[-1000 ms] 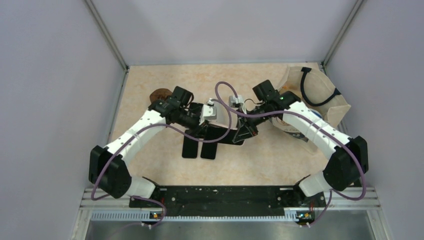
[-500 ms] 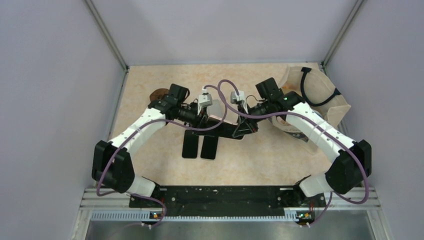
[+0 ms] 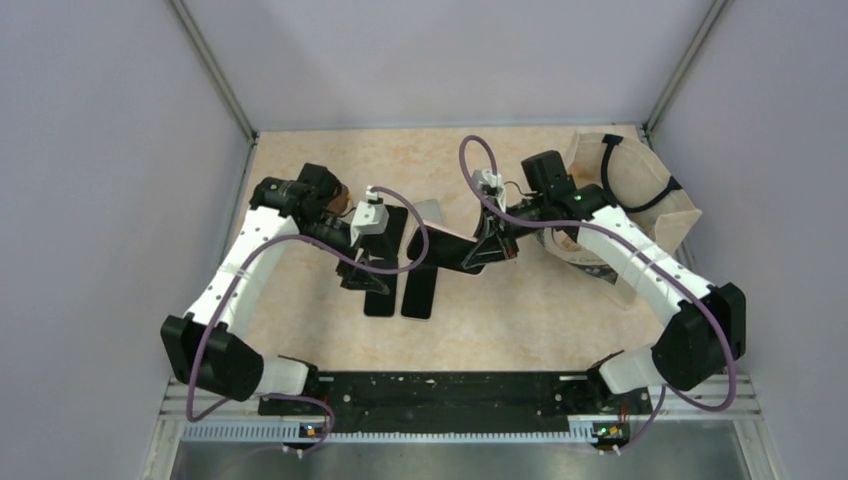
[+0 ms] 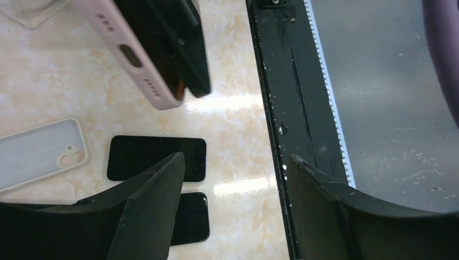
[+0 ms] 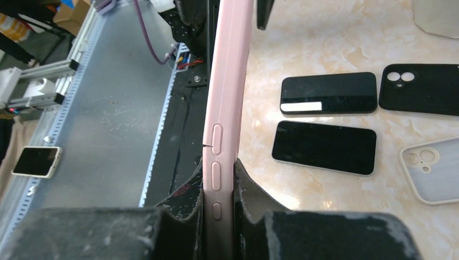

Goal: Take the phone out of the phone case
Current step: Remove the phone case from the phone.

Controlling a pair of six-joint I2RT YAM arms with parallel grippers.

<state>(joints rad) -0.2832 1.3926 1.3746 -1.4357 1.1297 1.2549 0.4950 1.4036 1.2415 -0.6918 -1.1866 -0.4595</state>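
The pink phone case [image 5: 226, 103] stands on edge, and my right gripper [image 5: 219, 179] is shut on its button side. In the left wrist view the case [image 4: 138, 59] hangs at the top with the dark phone [image 4: 157, 38] still seated in it. From above, the cased phone [image 3: 452, 250] slants over the table's middle, with the right gripper [image 3: 487, 250] at its right end. My left gripper [image 4: 235, 162] is open with nothing between its fingers. It hovers left of the case [image 3: 362, 280], apart from it.
Two bare black phones [image 3: 381, 297] [image 3: 419, 292] lie side by side on the table. A black case [image 5: 419, 89] and a pale translucent case [image 5: 433, 168] lie beyond them. A cloth bag [image 3: 640, 190] sits at the back right. The black base rail [image 4: 281, 81] runs along the near edge.
The left gripper let go of the cased phone, opened wide and swung away to the left. The right gripper kept its hold and rose slightly.
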